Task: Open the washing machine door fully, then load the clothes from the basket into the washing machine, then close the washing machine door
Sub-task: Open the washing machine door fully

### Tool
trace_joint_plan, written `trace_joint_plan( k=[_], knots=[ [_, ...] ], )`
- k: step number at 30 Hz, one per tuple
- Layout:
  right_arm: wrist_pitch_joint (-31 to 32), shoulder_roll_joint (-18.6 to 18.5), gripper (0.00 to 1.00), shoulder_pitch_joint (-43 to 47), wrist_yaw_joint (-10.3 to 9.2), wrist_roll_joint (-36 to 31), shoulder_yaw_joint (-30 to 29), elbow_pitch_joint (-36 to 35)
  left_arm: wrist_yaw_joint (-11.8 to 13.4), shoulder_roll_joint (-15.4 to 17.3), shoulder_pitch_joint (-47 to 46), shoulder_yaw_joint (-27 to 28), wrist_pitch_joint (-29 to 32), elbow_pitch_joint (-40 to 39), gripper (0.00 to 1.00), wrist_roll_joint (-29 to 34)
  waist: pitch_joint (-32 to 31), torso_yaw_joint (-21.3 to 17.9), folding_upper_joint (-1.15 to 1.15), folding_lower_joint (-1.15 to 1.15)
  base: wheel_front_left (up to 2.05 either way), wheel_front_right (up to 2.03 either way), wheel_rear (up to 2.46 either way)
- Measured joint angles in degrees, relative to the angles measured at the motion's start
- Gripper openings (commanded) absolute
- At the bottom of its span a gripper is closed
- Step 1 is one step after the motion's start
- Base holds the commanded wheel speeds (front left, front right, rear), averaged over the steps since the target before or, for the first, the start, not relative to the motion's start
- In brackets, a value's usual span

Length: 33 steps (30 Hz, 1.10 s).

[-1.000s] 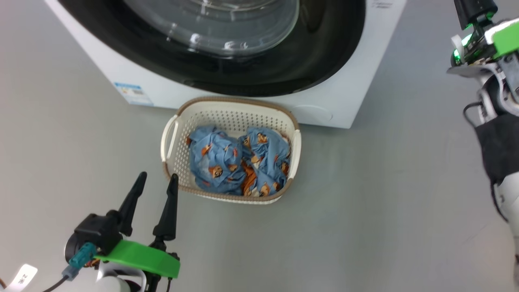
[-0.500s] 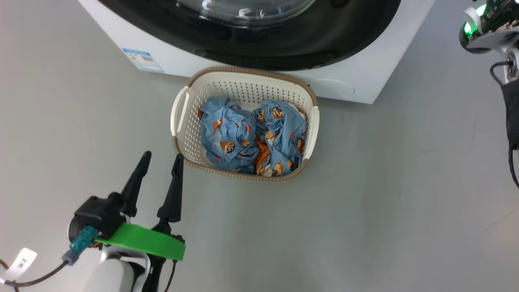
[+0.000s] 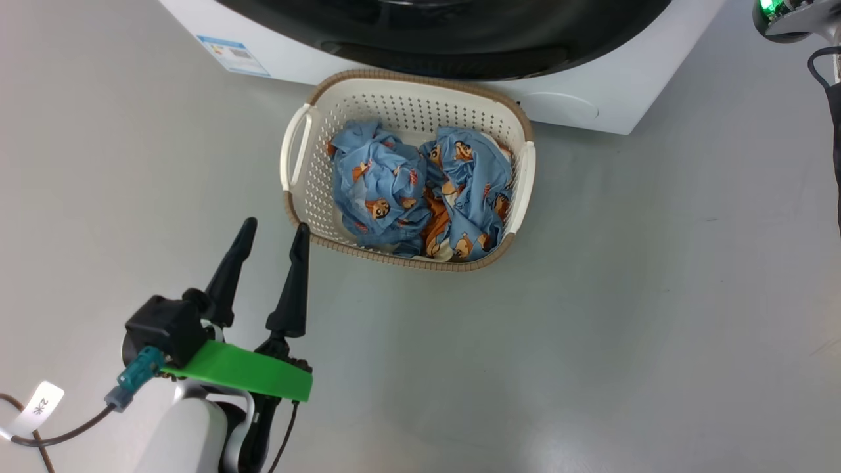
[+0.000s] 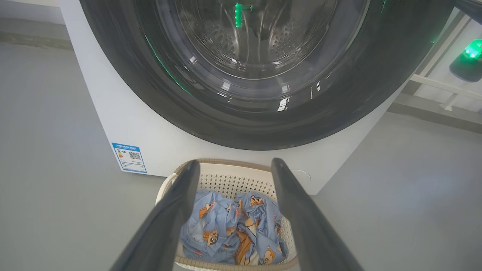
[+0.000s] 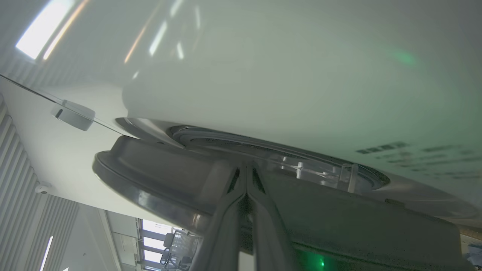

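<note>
The cream basket [image 3: 394,259] stands on the floor against the white washing machine [image 3: 591,98], holding the crumpled light blue clothes [image 3: 407,190]. The door's black rim [image 3: 460,39] runs along the top edge. My left gripper [image 3: 275,226] hovers open and empty, just left of the basket's near corner. In the left wrist view its fingers [image 4: 234,165] frame the basket [image 4: 226,177] and clothes [image 4: 233,229] below the glass door [image 4: 263,113]. My right gripper [image 5: 246,169] is shut, tips at the edge of the door [image 5: 158,177], which stands slightly off the machine's white front [image 5: 263,75].
A blue label [image 3: 233,54] marks the machine's lower left corner. My right arm's wrist [image 3: 788,13] and a black cable sleeve [image 3: 834,98] hang at the far right. Bare grey floor [image 3: 624,295] lies around the basket.
The head camera has tilted, so the basket and machine sit higher and further right in the picture. Basket and clothes lie as before. The left gripper stays open.
</note>
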Motion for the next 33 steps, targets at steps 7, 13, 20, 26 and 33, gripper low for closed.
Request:
trace_joint_plan(
  k=[7,13,20,26,33],
  knots=[
    [0.38,0.00,0.00,-1.04,0.00,-1.00,0.11,1.02,-0.01,-0.18,-0.13,-0.27,0.00,0.00,1.00,-0.07,0.87,0.80,0.00,0.00,0.00,0.00,0.00],
    [2.46,0.09,0.00,-0.95,0.00,-1.67,0.81,1.40,-0.01,-0.21,-0.16,-0.25,0.00,0.21,1.00,-0.14,0.30,0.79,0.00,0.00,0.00,0.00,0.00],
    [4.24,1.13,0.00,1.35,-0.01,-2.50,2.53,0.19,-0.01,-0.19,-0.09,-0.10,0.00,0.36,1.00,-0.13,-1.63,0.26,0.00,0.00,0.00,0.00,0.00],
    [5.66,1.96,0.00,4.79,-0.01,-2.50,3.68,-0.83,-0.01,-0.13,0.32,0.11,0.00,0.41,1.00,-0.12,-3.69,-0.22,0.00,0.00,0.00,0.00,0.00],
    [7.56,3.23,0.00,9.22,-0.01,-2.49,4.50,-2.32,-0.01,0.00,2.22,0.47,0.00,0.51,1.00,-0.02,-6.30,-0.67,0.00,0.00,0.00,0.00,0.00]
  ],
)
